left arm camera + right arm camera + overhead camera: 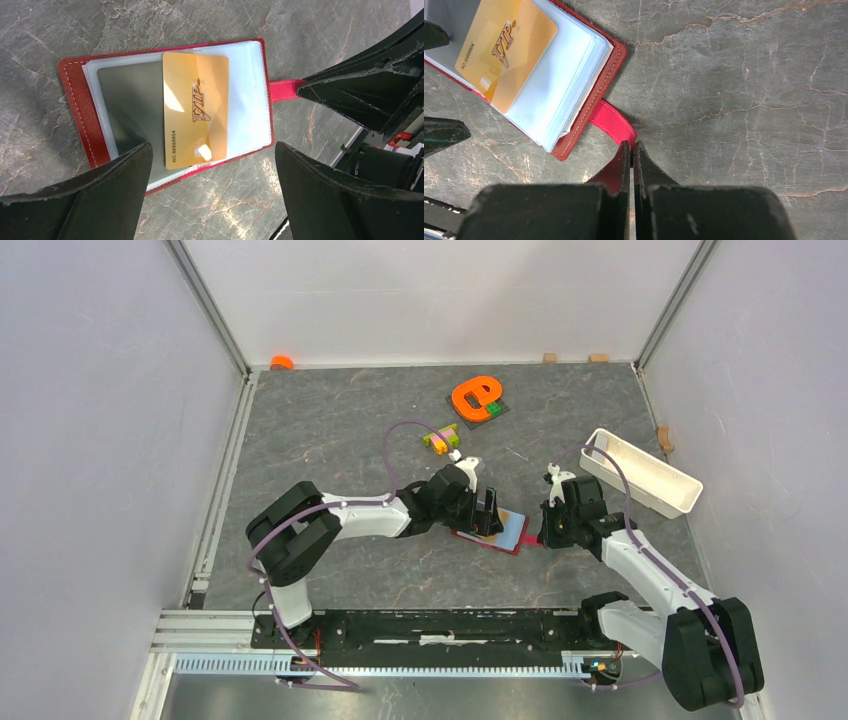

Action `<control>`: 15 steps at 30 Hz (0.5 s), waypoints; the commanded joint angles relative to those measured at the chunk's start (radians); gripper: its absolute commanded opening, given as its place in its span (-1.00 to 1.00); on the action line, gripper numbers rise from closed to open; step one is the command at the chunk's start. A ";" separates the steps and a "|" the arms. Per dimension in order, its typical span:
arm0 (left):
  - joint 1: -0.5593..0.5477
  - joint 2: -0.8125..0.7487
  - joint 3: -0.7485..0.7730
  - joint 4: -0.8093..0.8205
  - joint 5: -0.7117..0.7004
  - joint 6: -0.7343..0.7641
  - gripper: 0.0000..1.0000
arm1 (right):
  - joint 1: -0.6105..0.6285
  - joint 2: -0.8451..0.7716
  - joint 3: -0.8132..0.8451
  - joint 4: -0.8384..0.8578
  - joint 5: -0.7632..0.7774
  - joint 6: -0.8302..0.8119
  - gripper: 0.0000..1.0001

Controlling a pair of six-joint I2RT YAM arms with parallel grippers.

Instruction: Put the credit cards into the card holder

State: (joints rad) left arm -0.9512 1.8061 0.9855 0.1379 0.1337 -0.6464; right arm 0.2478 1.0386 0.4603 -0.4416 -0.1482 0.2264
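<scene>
From above, the card holder [497,531] lies open on the grey marbled table [330,430], between the two arms and a little in front of their bases. It shows a dark red edge and a pale blue inside. The left pincer [487,515] hangs over its left part. The right pincer [547,531] sits at its right edge. A white tray [640,473], an orange block [475,397] and some toy bricks [440,438] lie farther back, well apart from the holder.

In the left wrist view, the holder [75,100] is spread flat, red leather with pale stitching around a stack of clear sleeves. A gold card [195,110] marked VIP, with a number along one side, lies across the sleeves. I cannot tell whether it is tucked into one. The left pincer [212,195] is spread wide and grips nothing. One of its fingers [100,200] overlaps the holder's near corner, but contact is unclear. At the right, the red tab [285,90] runs into the other arm's black tip.

In the right wrist view, the holder [599,85] fills the upper left, with the gold card [504,50] on its sleeves. The right pincer [631,160] is clenched on the end of the red tab [611,122], its jaws nearly meeting.
</scene>
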 commanded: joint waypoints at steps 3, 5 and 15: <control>-0.003 0.037 0.009 0.011 -0.011 -0.066 0.95 | -0.001 -0.020 -0.006 0.029 -0.001 -0.007 -1.00; -0.003 0.047 0.002 0.022 0.007 -0.080 0.95 | -0.001 -0.020 -0.009 0.030 -0.001 -0.006 -1.00; -0.022 0.069 -0.040 0.164 0.082 -0.157 0.94 | -0.001 -0.025 -0.017 0.032 -0.009 0.001 -1.00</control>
State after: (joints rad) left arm -0.9550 1.8339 0.9615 0.2512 0.1734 -0.7460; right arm 0.2474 1.0348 0.4480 -0.4309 -0.1490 0.2264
